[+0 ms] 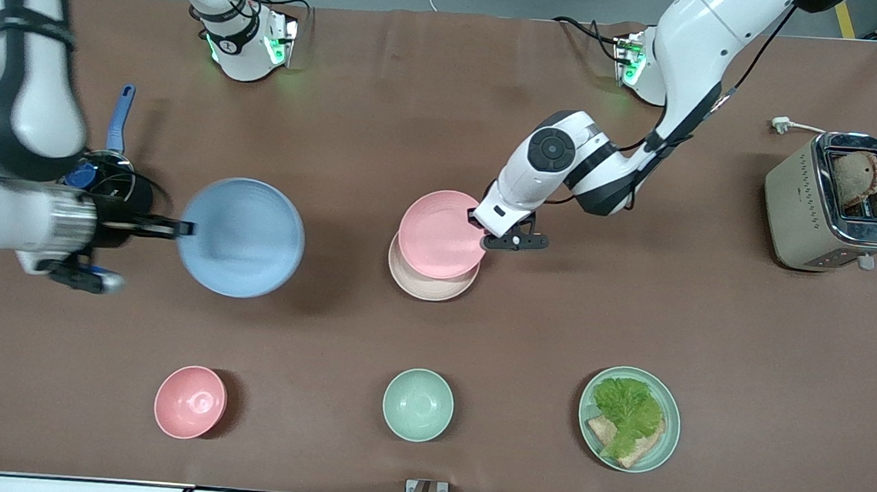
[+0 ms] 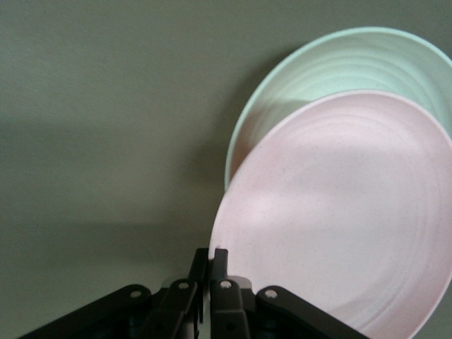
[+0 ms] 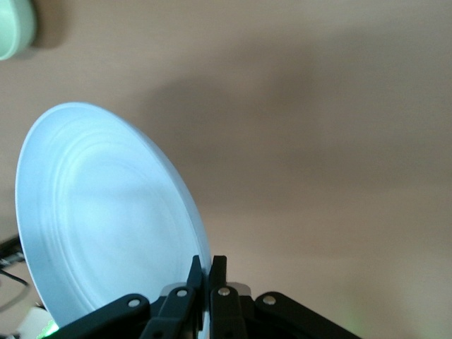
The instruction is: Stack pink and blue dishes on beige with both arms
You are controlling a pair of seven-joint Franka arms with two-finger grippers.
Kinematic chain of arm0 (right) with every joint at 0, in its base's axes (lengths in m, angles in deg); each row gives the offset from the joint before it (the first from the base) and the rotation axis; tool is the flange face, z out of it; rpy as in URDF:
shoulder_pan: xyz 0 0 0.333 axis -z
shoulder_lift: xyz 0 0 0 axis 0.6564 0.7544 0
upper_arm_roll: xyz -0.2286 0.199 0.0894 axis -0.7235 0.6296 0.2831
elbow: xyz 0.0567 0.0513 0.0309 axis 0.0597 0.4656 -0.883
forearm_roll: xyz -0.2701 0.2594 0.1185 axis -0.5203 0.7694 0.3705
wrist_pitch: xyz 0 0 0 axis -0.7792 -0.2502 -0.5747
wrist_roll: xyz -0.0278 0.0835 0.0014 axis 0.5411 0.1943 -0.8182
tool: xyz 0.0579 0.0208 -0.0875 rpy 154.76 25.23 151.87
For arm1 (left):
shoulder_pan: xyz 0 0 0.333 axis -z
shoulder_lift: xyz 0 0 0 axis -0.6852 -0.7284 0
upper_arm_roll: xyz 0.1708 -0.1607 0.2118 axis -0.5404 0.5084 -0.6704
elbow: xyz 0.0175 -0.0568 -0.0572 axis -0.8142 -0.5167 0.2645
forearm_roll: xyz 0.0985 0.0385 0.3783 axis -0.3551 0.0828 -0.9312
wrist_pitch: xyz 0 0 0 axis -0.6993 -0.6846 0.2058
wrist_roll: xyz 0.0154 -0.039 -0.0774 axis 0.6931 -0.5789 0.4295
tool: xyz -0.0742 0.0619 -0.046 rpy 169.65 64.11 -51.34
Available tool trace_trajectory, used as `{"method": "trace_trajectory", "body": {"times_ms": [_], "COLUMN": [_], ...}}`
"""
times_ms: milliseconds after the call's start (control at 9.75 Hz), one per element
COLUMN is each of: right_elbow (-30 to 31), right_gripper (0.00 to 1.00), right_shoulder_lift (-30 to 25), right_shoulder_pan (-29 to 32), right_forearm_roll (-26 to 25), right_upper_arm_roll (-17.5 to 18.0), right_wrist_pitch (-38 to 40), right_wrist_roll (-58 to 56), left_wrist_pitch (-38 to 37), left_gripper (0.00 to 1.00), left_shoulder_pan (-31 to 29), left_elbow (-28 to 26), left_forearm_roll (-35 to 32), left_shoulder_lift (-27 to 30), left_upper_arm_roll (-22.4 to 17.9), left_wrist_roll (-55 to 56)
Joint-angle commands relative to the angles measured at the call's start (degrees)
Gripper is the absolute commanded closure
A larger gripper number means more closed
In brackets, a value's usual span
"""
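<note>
My left gripper (image 1: 485,238) is shut on the rim of the pale pink plate (image 1: 439,233), on the side toward the left arm's end of the table. The pink plate lies over the beige plate (image 1: 435,288), shifted a little toward the robots, so a beige crescent shows. I cannot tell whether the two touch. In the left wrist view the closed fingers (image 2: 219,260) pinch the pink plate (image 2: 339,219), with the beige plate (image 2: 339,63) under it. My right gripper (image 1: 181,228) is shut on the light blue plate (image 1: 242,238), held above the table. The right wrist view shows that gripper (image 3: 210,272) on the blue plate's (image 3: 99,219) edge.
Near the front camera stand a pink bowl (image 1: 190,401), a mint green bowl (image 1: 417,404) and a mint green plate (image 1: 672,432) with lettuce and bread. A toaster (image 1: 835,200) stands at the left arm's end. A blue handle (image 1: 119,119) shows beside the right arm.
</note>
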State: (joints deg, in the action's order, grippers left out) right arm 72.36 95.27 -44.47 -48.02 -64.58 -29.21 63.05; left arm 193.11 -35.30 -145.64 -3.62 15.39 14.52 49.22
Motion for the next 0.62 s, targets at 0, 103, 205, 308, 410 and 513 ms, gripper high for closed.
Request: {"method": "trace_trajectory", "body": {"times_ms": [0, 103, 205, 308, 410, 513], "right_elbow": [3.8, 6.0, 8.6, 10.1, 10.2, 10.3], "right_gripper": [1.00, 1.00, 1.00, 1.00, 1.00, 1.00], "right_shoulder_lift": [-0.4, -0.4, -0.4, -0.4, -0.4, -0.2], "right_shoulder_pan": [0.1, -0.9, -1.9, -2.6, -2.9, -3.5], "right_forearm_roll": [-0.6, -0.6, -0.6, -0.6, -0.6, -0.5], "right_upper_arm_roll": [5.8, 7.7, 8.7, 8.9, 8.9, 8.9], "right_wrist_pitch": [-7.3, -11.2, -15.9, -18.2, -18.2, -18.3], "right_wrist_roll": [7.0, 9.3, 11.5, 11.7, 11.7, 11.7], "left_wrist_pitch": [1.4, 1.4, 1.4, 1.4, 1.4, 1.3], "left_gripper": [1.00, 1.00, 1.00, 0.99, 0.95, 0.68], "left_shoulder_pan": [0.7, 0.6, 0.5, 0.6, 0.6, 0.1], "left_elbow": [1.4, 2.5, 3.7, 4.9, 4.9, 4.9], "left_forearm_roll": [-2.7, -2.9, -2.9, -2.9, -3.0, -3.0], "left_shoulder_lift": [-2.9, -3.8, -4.3, -4.9, -5.0, -4.8], "left_upper_arm_roll": [-1.0, -1.0, -1.4, -2.0, -2.8, -3.1], "left_wrist_roll": [1.3, 1.3, 1.2, 1.1, 1.0, 1.0]}}
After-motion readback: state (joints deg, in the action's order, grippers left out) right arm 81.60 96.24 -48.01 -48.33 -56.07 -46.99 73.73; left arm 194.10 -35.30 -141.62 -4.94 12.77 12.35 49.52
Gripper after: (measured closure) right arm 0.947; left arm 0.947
